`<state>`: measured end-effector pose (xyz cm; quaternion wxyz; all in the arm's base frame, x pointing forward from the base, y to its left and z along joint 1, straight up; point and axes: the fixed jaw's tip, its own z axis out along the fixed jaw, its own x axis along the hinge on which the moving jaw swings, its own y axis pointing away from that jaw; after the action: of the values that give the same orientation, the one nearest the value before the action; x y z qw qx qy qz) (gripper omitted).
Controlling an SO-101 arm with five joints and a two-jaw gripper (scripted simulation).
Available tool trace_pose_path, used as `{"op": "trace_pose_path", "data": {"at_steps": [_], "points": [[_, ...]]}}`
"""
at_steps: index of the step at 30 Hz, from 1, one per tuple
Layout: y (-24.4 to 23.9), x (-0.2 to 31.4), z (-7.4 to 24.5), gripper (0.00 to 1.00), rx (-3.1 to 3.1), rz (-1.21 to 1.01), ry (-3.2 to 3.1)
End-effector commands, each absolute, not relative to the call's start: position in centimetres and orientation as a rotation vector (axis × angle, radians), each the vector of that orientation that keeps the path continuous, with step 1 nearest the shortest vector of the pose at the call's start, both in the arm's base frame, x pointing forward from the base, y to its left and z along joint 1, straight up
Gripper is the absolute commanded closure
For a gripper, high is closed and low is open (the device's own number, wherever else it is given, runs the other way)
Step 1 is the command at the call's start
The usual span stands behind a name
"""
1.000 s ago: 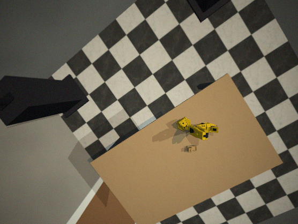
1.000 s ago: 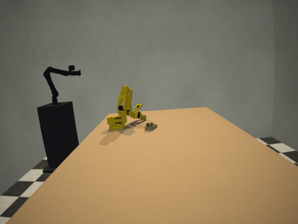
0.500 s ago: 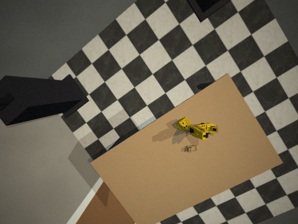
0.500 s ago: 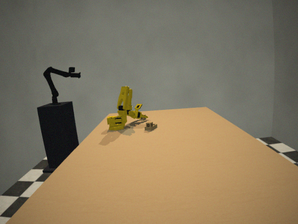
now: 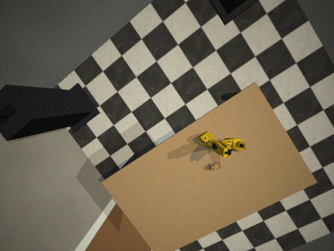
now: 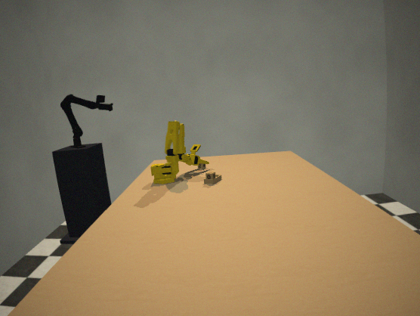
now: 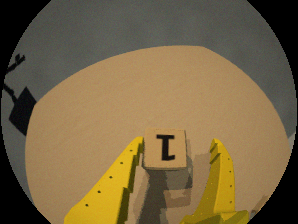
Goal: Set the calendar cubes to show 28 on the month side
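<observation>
In the wrist view a wooden cube (image 7: 165, 149) lies between my gripper's two yellow fingers. Its facing side shows a "1" upside down. The fingers stand apart from the cube, with a gap on the right side, so the gripper is open. In the exterior view the gripper (image 6: 202, 163) is low over the table, just behind the small wooden tray (image 6: 212, 180). One cube with a dark digit stands in the tray. From above, the tray (image 5: 213, 166) lies just in front of the yellow arm (image 5: 223, 146). The tray's month name is too small to read.
A black pedestal (image 6: 81, 187) with a dark arm stands on the floor beyond the table's left edge; it also shows in the top view (image 5: 42, 109). The table's far edge runs close behind the arm's base (image 5: 206, 139).
</observation>
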<state>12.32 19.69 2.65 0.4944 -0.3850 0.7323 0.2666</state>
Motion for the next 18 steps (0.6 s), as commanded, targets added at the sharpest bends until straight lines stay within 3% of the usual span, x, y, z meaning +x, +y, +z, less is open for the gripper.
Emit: {"op": "trace_pose_path", "data": {"at_steps": [1,18], "points": [[20.0,12.7,4.5,0.64,-0.926,0.644,1.758],[19.5,12.4,7.2,0.64,-0.926,0.644,1.758]]}}
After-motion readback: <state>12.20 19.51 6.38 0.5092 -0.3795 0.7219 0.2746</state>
